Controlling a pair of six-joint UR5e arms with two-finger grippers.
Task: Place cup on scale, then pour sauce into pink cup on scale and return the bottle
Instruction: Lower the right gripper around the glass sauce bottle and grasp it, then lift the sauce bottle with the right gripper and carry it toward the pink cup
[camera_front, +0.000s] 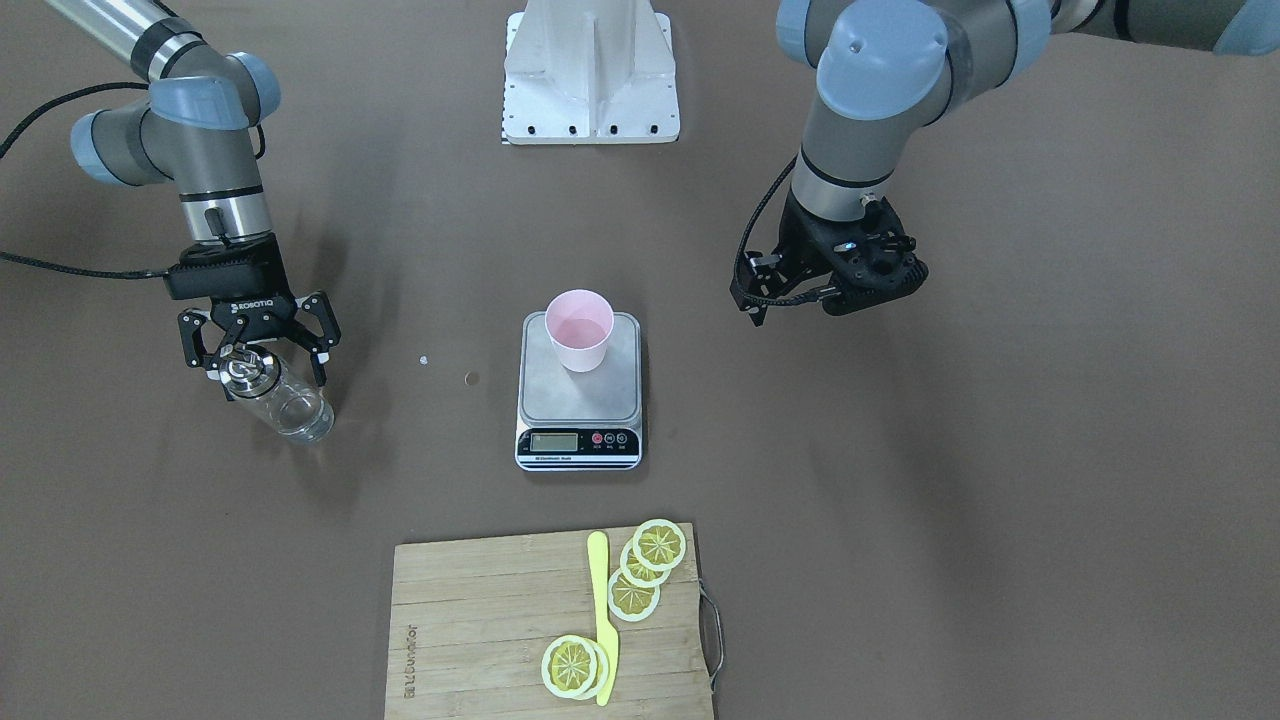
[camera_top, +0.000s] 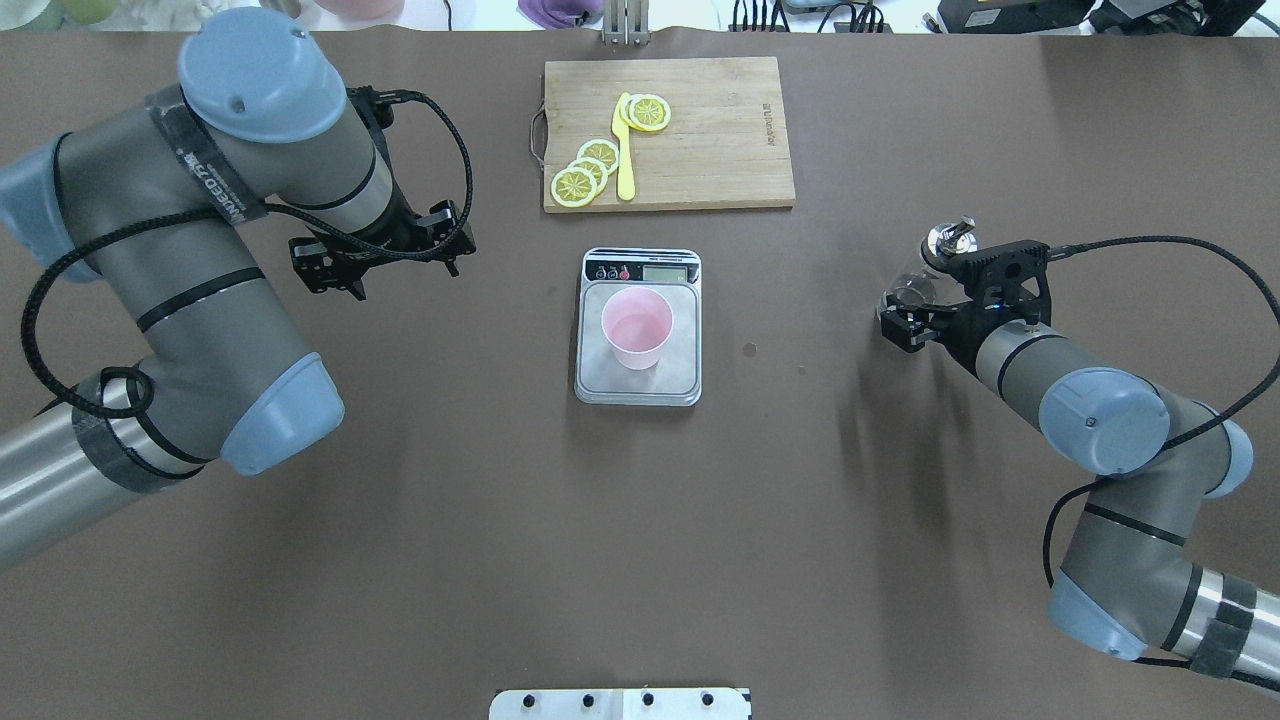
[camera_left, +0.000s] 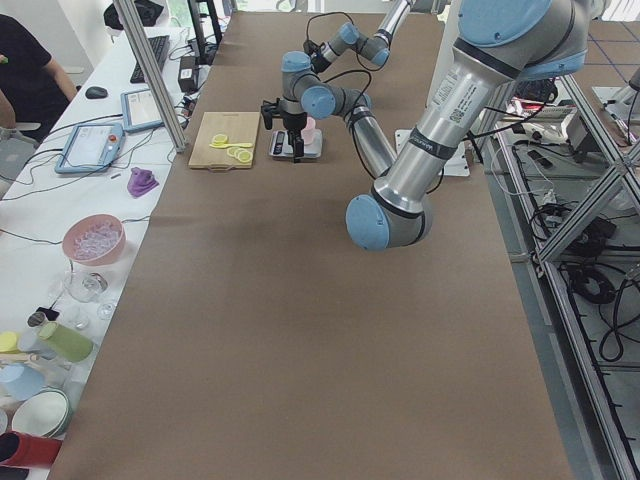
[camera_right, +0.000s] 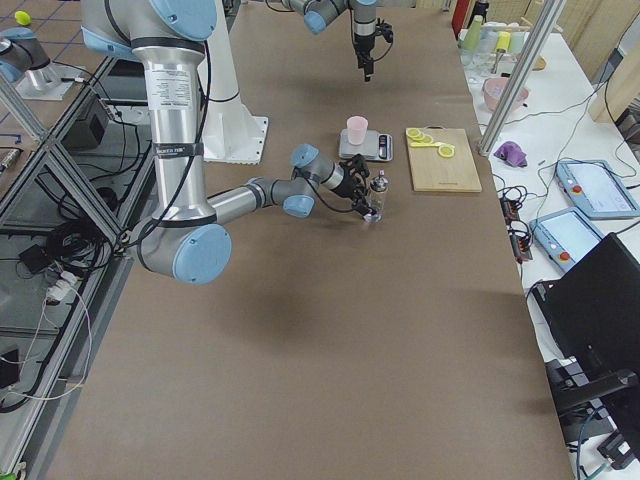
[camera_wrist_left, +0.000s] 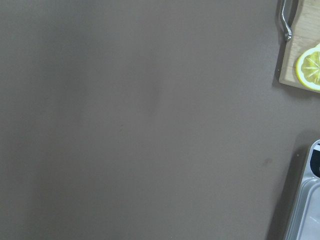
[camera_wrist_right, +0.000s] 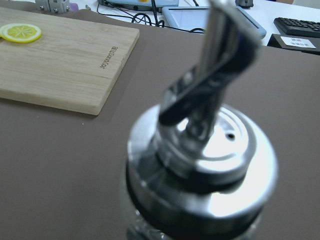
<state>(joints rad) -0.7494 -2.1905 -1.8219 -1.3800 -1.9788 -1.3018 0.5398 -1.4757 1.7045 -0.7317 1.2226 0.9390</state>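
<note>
The pink cup (camera_front: 579, 330) stands upright on the far half of the scale (camera_front: 578, 402), as the overhead view also shows for the cup (camera_top: 637, 327) and the scale (camera_top: 600, 378). I cannot tell whether liquid lies in the cup. The clear glass bottle (camera_front: 290, 405) with its silver spout cap stands on the table to the robot's right of the scale. My right gripper (camera_front: 268, 375) is open, its fingers on either side of the bottle. The cap fills the right wrist view (camera_wrist_right: 200, 170). My left gripper (camera_front: 800, 300) hangs open and empty above bare table on the other side of the scale.
A wooden cutting board (camera_front: 480, 620) with several lemon slices and a yellow knife (camera_front: 602, 610) lies beyond the scale on the operators' side. The white robot base (camera_front: 592, 70) is behind the scale. Two small spots (camera_front: 471, 379) mark the table between bottle and scale.
</note>
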